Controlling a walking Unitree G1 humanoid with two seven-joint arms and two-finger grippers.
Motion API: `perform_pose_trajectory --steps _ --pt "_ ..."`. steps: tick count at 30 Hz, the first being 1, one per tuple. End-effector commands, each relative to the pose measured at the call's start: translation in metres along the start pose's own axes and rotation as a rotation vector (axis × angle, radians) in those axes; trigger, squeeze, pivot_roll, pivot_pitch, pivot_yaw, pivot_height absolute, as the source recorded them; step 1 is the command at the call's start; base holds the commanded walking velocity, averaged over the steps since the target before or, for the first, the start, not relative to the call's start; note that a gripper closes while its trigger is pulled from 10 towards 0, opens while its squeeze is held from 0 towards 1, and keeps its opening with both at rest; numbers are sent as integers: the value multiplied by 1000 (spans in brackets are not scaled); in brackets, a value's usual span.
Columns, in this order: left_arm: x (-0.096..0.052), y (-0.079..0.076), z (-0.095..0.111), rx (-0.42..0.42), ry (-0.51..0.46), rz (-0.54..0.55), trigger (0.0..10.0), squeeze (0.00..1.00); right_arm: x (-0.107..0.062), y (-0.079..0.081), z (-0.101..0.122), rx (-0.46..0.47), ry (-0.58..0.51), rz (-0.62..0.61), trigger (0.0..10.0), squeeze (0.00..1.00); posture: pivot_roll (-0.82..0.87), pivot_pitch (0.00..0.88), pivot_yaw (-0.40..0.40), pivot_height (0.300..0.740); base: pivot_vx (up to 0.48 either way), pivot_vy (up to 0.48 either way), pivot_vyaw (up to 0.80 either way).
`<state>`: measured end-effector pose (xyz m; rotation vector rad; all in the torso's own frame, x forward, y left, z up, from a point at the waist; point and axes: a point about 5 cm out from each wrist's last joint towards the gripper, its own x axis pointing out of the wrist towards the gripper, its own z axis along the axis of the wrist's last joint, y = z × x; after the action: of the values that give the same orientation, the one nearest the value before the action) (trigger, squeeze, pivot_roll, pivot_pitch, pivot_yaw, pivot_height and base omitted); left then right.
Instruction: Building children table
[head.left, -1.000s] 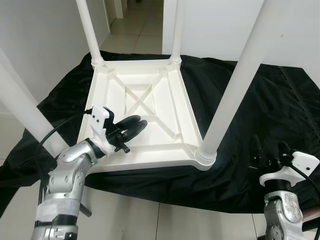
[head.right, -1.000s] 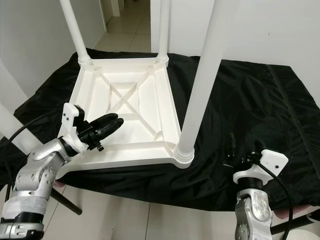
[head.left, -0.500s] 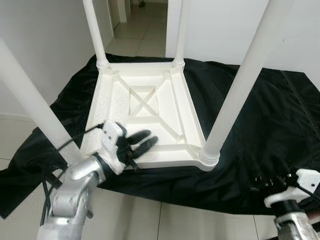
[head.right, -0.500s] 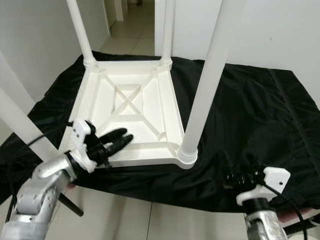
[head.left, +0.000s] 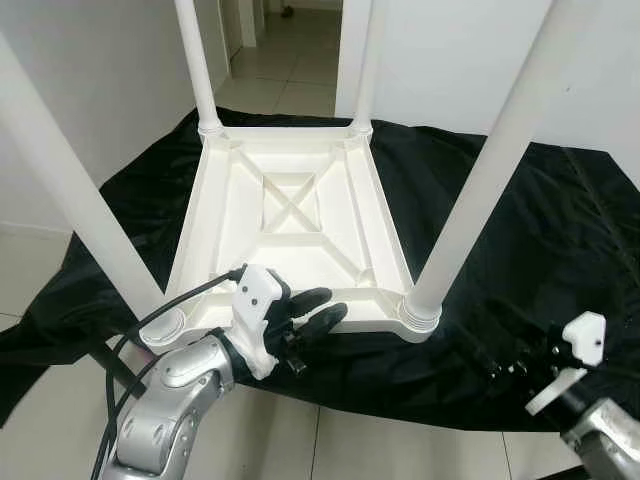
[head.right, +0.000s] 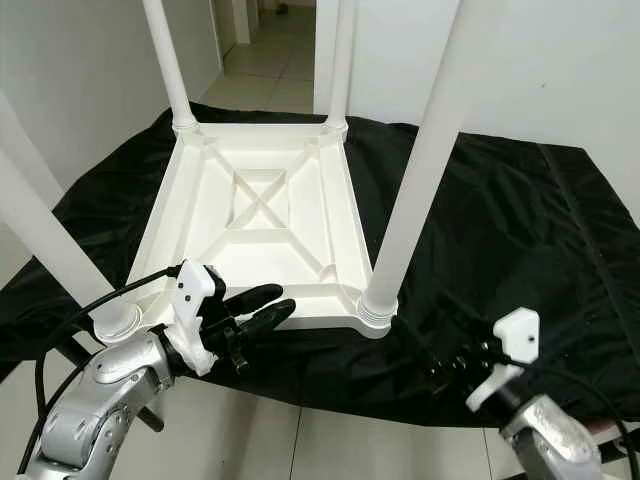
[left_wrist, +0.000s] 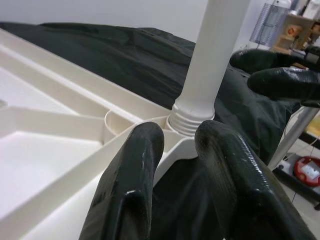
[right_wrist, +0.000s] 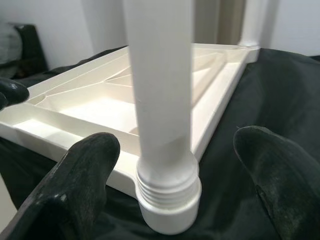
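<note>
Lying upside down on a black cloth (head.left: 520, 210), the white plastic children's table (head.left: 290, 235) shows its ribbed underside with a cross brace in the middle. All four white legs stand upright in the corner sockets: the far left leg (head.left: 197, 62), the far right leg (head.left: 368, 62), the near right leg (head.left: 490, 165) and the near left leg (head.left: 75, 190). The cloth covers a low surface and hangs over its near edge above a pale tiled floor (head.left: 290, 440). A white wall (head.left: 80, 90) stands to the left, and an open doorway lies beyond the far legs.

The left gripper (head.left: 312, 312) reaches in at the table's near rim, between the two near legs. Its two black fingers (left_wrist: 135, 185) lie close together with only a narrow gap between them, holding nothing, and their tips hover just beside the rim. In the left wrist view they point along the rim toward the threaded collar (left_wrist: 192, 112) at the foot of the near right leg.

The right gripper (head.right: 450, 370) sits low over the cloth, near the front edge and to the right of the near right leg. In the right wrist view its jaws stand wide apart, one finger (right_wrist: 82, 175) on each side of that leg's ribbed base (right_wrist: 167, 192), without touching it and with nothing in their hold.
</note>
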<state>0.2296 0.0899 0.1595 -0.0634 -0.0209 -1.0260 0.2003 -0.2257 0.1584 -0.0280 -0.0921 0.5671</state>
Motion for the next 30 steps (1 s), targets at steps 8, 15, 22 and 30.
perform_pose_trajectory --steps 8,15,22,30 --pt "3 -9 -7 -6 19 85 10000 0 33 -18 -6 -24 21 43 10000 0 47 18 -106 740 0 0 0" --pt "10 -18 -11 16 29 63 10000 0 64 -16 -16 11 32 130 10000 0 68 16 -135 740 0 0 0" --pt "18 -23 -12 -8 43 24 10000 0 82 -22 -25 10 75 201 10000 0 80 23 -156 740 0 0 0" --pt "27 -13 -2 -58 17 52 10000 0 82 -35 -39 6 124 156 0 0 52 0 -96 740 0 0 0"
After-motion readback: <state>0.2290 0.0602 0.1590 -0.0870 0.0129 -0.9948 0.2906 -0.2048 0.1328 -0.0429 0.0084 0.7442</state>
